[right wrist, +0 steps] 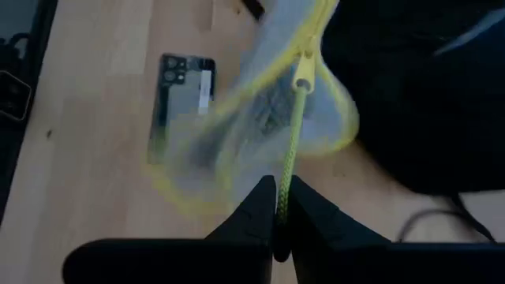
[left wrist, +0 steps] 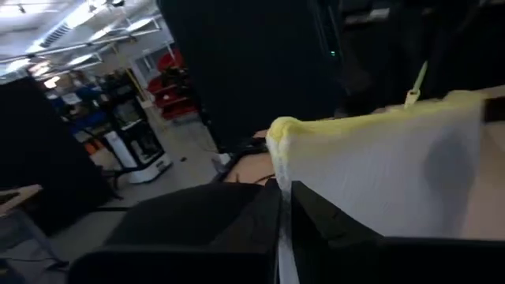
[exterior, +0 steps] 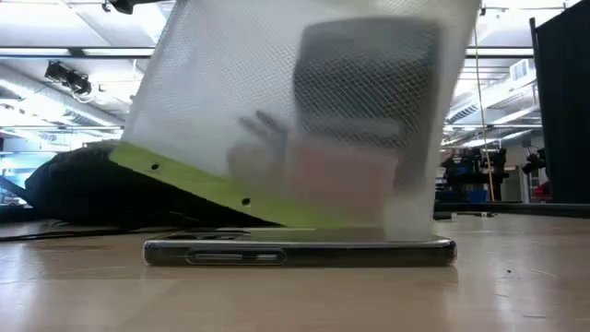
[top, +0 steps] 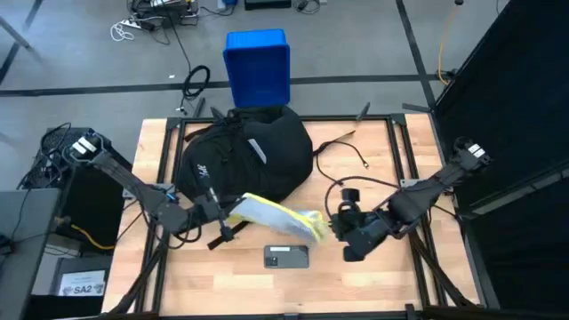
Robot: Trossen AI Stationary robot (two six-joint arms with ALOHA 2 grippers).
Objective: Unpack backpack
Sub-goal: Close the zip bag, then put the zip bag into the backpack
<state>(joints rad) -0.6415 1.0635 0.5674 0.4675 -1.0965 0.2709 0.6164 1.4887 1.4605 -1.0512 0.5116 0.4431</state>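
The black backpack (top: 244,156) lies on the far middle of the table, and it also shows at the left in the low view (exterior: 83,189). In front of it a white mesh pouch with yellow-green trim (top: 274,213) hangs between my two grippers, with dark and pinkish things inside (exterior: 359,120). My left gripper (top: 228,219) is shut on the pouch's left end, and my right gripper (top: 325,228) is shut on the cord of its zip pull. A dark phone (top: 286,258) lies flat on the table just below the pouch. My left gripper pinches the pouch's left end at the trimmed edge (left wrist: 293,170) between its two fingers, coming level from the table's left. The pouch stretches away from the fingers toward the other arm. My right gripper pinches the pouch's yellow zip-pull cord (right wrist: 289,170) between its two fingers, coming from the table's right. The mesh bulges away past the fingers, above the phone (right wrist: 183,95).
A blue plastic box (top: 258,67) stands on the floor beyond the far edge. A thin black cable (top: 342,151) lies on the table right of the backpack. Bare wood (top: 373,284) shows along the near edge on both sides of the phone.
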